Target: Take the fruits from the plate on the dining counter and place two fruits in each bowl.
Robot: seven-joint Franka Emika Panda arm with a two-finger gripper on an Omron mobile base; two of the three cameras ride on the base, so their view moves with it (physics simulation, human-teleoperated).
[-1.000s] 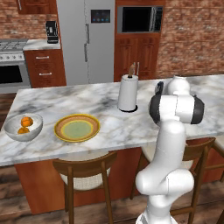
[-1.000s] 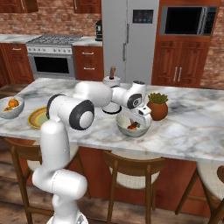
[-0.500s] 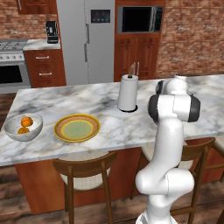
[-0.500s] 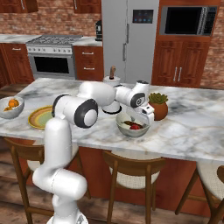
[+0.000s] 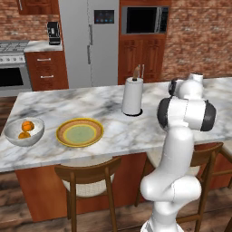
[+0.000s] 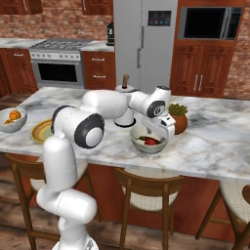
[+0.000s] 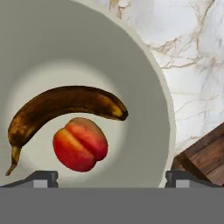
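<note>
Marble counter (image 7: 192, 57) — grey bowl (image 7: 144, 78) holds brown banana (image 7: 61, 107), red-orange peach (image 7: 81, 143); gripper (image 7: 111, 177) wide open, empty.

Left end of worktop (image 5: 108, 131): a bowl (image 5: 23, 132) holding two round fruits (image 5: 26, 128).
Just right of it: the plate (image 5: 79, 132), lying flat on the worktop.
Behind the plate, further right: a paper towel roll (image 5: 132, 96), upright.
Right part of worktop: second bowl (image 6: 149, 140), with a banana (image 7: 61, 109) and a peach (image 7: 80, 143) inside, close together.
Behind that bowl: potted plant (image 6: 178, 118).
Above second bowl: pincer (image 6: 160, 131).
</note>
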